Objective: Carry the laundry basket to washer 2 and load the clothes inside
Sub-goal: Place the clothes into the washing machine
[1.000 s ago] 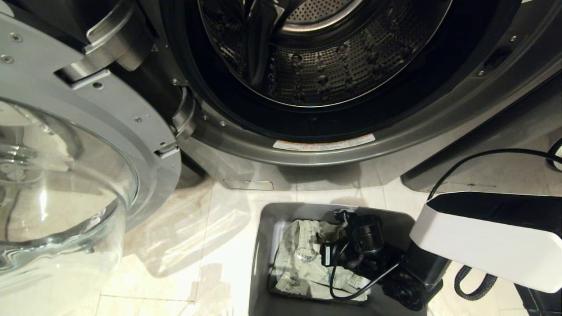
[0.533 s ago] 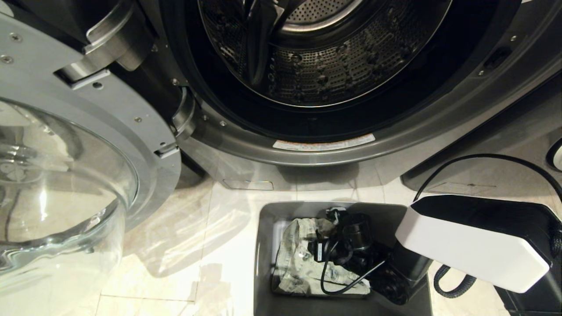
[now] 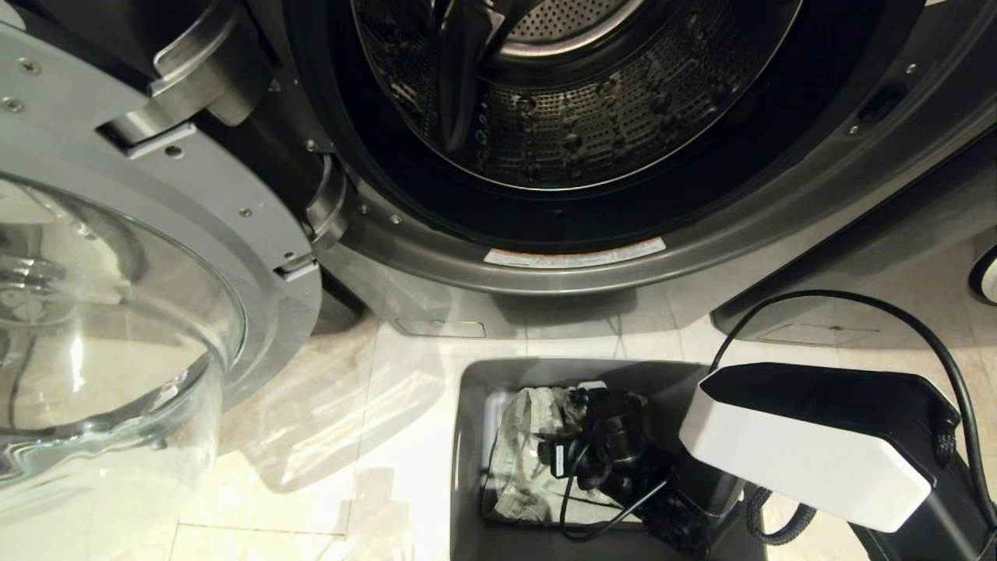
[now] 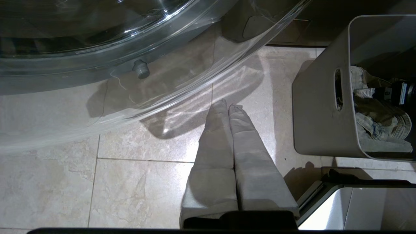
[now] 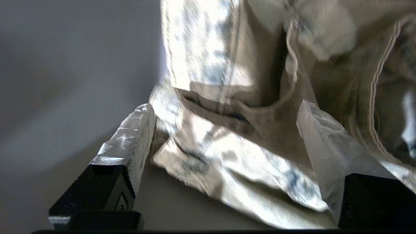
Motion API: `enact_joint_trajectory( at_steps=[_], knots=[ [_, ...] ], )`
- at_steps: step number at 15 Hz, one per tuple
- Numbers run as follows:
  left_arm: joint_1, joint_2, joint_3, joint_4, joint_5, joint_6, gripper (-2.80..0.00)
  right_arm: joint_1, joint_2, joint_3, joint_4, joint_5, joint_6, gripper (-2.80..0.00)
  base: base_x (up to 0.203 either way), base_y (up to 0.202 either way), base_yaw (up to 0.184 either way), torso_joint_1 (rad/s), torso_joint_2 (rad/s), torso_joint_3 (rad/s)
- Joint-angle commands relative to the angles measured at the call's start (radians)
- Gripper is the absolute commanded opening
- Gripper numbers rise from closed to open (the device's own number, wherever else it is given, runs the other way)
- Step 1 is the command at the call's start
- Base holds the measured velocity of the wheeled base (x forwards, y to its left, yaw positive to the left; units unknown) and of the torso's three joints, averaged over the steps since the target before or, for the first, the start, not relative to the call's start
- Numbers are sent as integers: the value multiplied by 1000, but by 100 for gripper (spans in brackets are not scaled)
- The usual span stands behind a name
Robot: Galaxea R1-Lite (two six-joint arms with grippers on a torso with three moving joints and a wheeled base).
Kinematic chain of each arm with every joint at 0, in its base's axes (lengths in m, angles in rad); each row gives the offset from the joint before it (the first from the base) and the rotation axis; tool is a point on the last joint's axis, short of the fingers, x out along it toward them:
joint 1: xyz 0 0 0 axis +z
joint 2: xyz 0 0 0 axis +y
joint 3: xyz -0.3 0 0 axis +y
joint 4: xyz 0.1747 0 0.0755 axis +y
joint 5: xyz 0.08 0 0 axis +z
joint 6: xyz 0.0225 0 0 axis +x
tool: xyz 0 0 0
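The laundry basket (image 3: 467, 436) holds the clothes (image 3: 522, 452) — the right gripper (image 5: 227, 130), jaws spread wide, straddles a fold, gripping nothing; the washer 2 (image 3: 561, 265) drum (image 3: 576, 117) gapes.

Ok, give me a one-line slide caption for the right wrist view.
Open right end effector straddling a fold of the pale washed denim garment inside the grey plastic laundry basket.

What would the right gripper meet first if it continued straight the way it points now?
Most likely the clothes: the right gripper points into the laundry basket, jaws open around a denim fold.
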Motion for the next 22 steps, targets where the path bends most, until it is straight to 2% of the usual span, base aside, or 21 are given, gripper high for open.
enact_joint_trajectory(
  at_steps=[1, 3, 6, 13, 14, 15, 22],
  knots=[
    [0, 1, 0, 0, 0, 0, -280, 12, 26, 0, -30, -29, 3, 0, 0, 0, 0, 0, 0, 0],
    [0, 1, 0, 0, 0, 0, -280, 27, 55, -4, -81, -80, 3, 0, 0, 0, 0, 0, 0, 0],
    [0, 1, 0, 0, 0, 0, -280, 29, 67, -7, -130, -104, 0, 0, 0, 0, 0, 0, 0, 0],
    [0, 1, 0, 0, 0, 0, -280, 29, 68, -7, -132, -113, 0, 0, 0, 0, 0, 0, 0, 0],
    [0, 1, 0, 0, 0, 0, -280, 29, 68, -7, -132, -111, 0, -187, 0, 0, 0, 0, 0, 0],
    [0, 1, 0, 0, 0, 0, -280, 29, 68, -8, -131, -105, 1, -280, 0, 0, 0, 0, 0, 0],
    [0, 1, 0, 0, 0, 0, -280, 28, 67, -9, -124, -103, 6, -280, 0, 0, 0, 0, 0, 0]
  ],
)
